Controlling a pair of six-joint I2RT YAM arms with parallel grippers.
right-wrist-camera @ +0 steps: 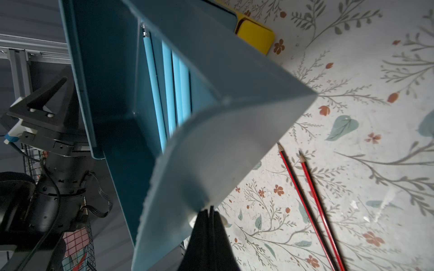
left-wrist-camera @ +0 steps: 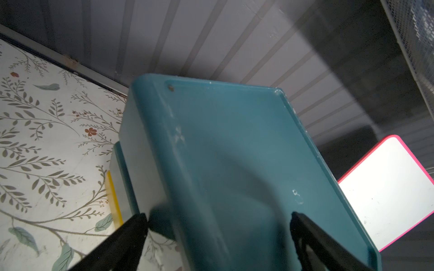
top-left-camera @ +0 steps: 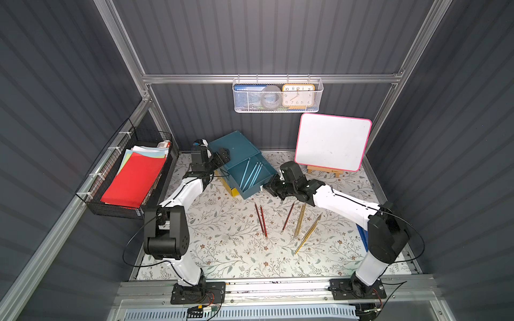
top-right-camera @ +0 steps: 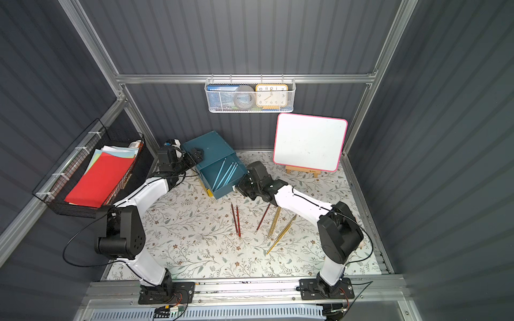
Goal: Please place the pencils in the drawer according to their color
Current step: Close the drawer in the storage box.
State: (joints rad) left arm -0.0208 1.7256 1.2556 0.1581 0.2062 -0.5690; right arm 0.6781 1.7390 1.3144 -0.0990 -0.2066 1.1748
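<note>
Over floral tabletop (top-left-camera: 222,250), we are holding the left gripper (left-wrist-camera: 218,217) spread wide astride the teal cabinet (left-wrist-camera: 234,152), arm bent forward. The right gripper (right-wrist-camera: 210,208), fingers together, is resting low against the front of the drawer (right-wrist-camera: 223,140).

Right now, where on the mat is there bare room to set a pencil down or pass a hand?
Free: the floral mat's front strip along the metal rail; the patch between the left arm and the red pencils; the stretch before the whiteboard easel. Crowded: around the gold pencils by the right arm, and at the teal drawer unit.
</note>
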